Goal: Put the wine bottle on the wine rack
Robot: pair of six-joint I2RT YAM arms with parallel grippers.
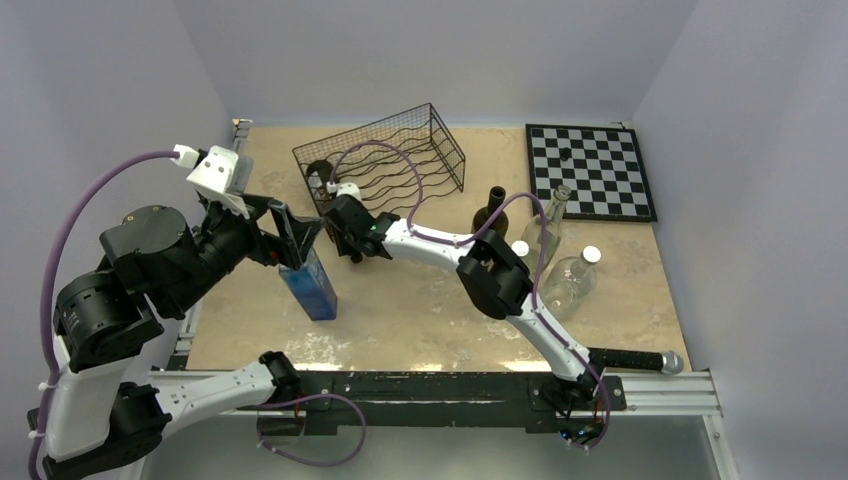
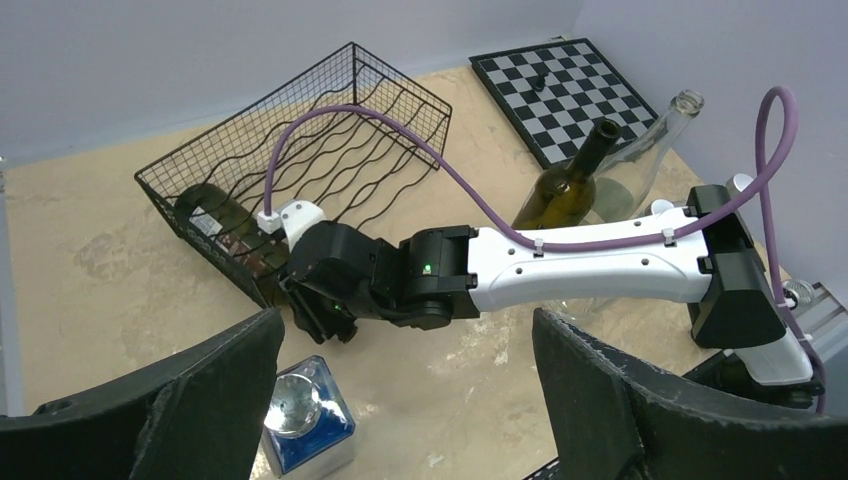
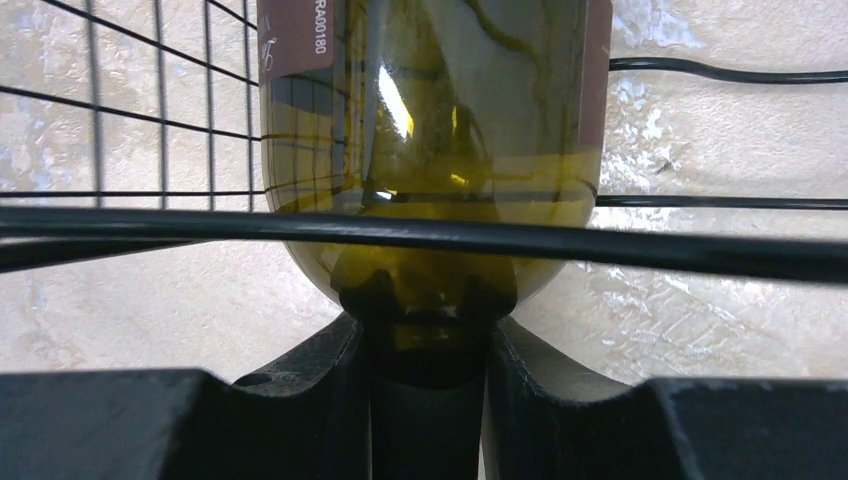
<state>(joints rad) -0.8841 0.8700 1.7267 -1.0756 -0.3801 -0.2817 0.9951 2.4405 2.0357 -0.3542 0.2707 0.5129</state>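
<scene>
Pale walls enclose the beige bench. The wine rack stands at the far edge, left of centre. The wine bottle lies in the rack's left end, base toward the far edge and neck toward the near edge, pinched by the right pincer. The left pincer, spread wide, hangs over a blue box near the left edge.

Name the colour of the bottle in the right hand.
The bottle is olive green; right wrist view shows best.
</scene>
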